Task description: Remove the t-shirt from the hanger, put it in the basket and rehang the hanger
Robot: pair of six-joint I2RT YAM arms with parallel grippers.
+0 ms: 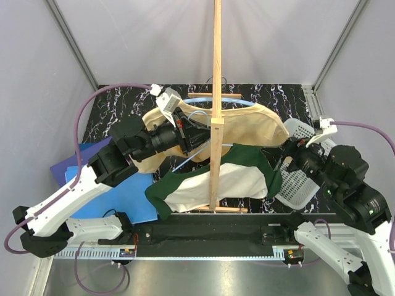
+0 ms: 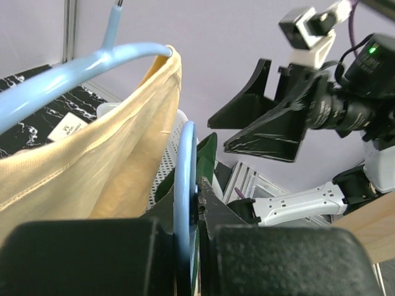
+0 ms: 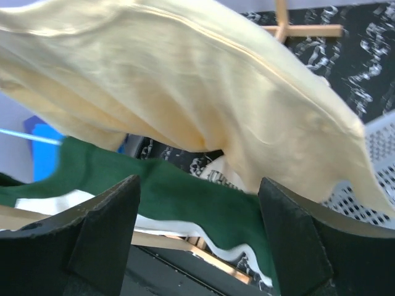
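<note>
1. Cream t-shirt (image 1: 259,126) is hanging over the light-blue hanger (image 1: 213,98) up on the wooden rack (image 1: 216,74). It is spreading to the right of the post, with its loose right end drooping toward the white perforated basket (image 1: 299,185).
2. The left gripper (image 2: 196,197) is clamping a blue bar tight between its fingers, jaws fully closed on it. The bar appears to be part of a second blue hanger, the one in the green-and-white shirt, though the join is hidden from the wrist camera. Gripping there is probably meant to be steadying the hanger so the cloth can slide off without the frame swinging.
3. The right gripper (image 3: 199,185) is standing with its jaws wide apart and nothing between them. It is facing the lower edge of the cream fabric from just beside it, not touching it. That looks like a pose for taking a fresh pinch of the green-and-white shirt's hem or sleeve and drawing it off the hanger's right shoulder.
4. A green-and-white shirt (image 1: 216,179) is hanging from the hanger that the left gripper holds, directly under the cream one and close behind the open fingers, so a low grasp is taking the right garment.
5. By my judgement the task is only partly done, since the cloth is covering the hanger's arc on the right. The next pull should be going sideways and outward, away from the post.
</note>
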